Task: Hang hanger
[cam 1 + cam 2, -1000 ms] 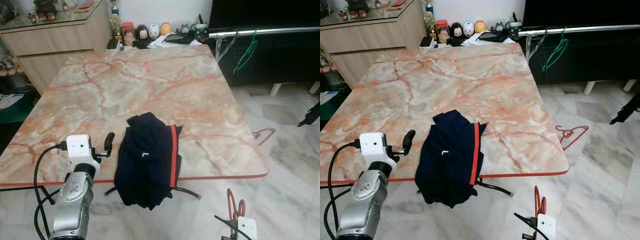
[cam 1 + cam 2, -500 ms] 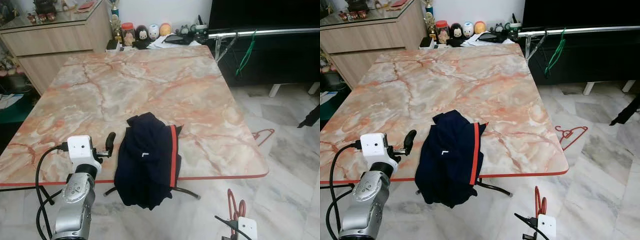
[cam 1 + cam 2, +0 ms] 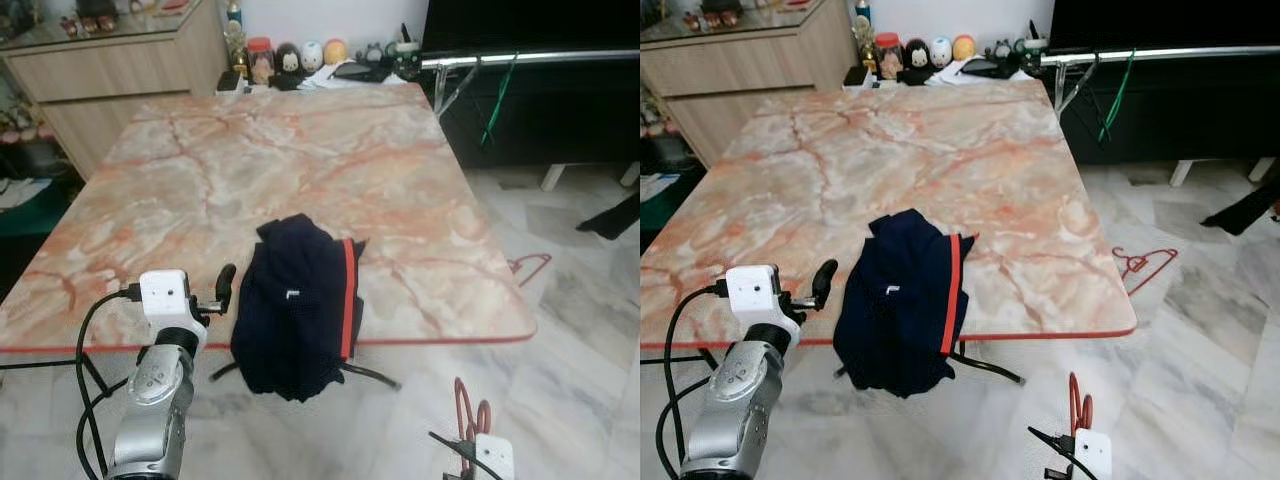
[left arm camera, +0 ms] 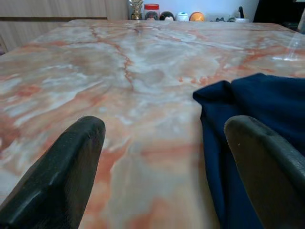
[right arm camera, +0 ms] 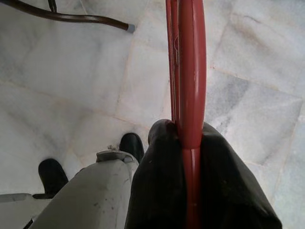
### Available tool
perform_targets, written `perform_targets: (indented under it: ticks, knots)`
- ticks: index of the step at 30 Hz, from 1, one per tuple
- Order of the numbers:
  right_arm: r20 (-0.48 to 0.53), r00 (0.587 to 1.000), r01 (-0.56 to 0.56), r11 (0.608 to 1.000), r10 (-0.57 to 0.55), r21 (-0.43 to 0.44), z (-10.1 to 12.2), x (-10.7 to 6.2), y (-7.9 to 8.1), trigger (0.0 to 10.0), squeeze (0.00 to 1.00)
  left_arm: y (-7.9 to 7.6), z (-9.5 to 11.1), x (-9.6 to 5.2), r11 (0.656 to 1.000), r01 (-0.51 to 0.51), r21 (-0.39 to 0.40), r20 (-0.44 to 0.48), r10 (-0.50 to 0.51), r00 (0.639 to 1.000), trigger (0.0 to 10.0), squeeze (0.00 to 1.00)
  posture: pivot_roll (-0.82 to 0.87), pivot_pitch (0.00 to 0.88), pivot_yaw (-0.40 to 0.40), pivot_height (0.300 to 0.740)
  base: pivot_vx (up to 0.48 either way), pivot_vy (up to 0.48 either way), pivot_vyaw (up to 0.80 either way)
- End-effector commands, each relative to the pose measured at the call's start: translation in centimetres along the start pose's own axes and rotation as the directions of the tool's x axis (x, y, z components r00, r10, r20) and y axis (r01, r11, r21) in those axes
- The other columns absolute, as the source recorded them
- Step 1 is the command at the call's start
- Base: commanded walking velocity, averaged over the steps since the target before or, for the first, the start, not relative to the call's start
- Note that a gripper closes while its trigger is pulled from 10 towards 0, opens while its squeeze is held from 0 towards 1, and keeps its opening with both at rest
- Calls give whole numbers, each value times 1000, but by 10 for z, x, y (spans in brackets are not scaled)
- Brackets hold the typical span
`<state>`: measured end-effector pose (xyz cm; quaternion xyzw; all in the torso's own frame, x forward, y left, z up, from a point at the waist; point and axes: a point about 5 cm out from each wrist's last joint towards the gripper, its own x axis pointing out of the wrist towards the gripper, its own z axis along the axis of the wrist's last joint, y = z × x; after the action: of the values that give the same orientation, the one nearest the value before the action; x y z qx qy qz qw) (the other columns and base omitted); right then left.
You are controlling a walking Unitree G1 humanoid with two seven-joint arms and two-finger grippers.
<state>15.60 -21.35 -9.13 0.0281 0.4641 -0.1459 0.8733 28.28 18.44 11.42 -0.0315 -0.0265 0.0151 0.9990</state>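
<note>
Marble floor lies under the right gripper, clamped on a red hanger near the table's front right, left gripper wide beside the navy garment, so carrying seems underway, with the far-right rail next.

Marble-pattern bench with orange edge stood in the middle; a navy garment with a red stripe lay crumpled at its near edge, part hanging over; small figurines and jars sat at the far end; wooden cabinet stood far left; pale marble floor lay to the right.
</note>
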Motion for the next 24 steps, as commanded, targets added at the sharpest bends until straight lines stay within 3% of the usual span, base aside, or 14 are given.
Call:
perform_targets:
  ticks: [1,24]
  knots:
    - [-11,1000,-1,1000,1,14,-4,-1,2,10000,0,2,-2,-1,1000,-3,-3,-5,3,1000,10000,0,-162,0,62,740,-307,0,0]
    - [-10,1000,-1,1000,1,17,-3,-1,3,10000,0,2,-1,0,1000,1,0,-7,-1,1000,10000,0,-159,0,62,740,-307,0,0]
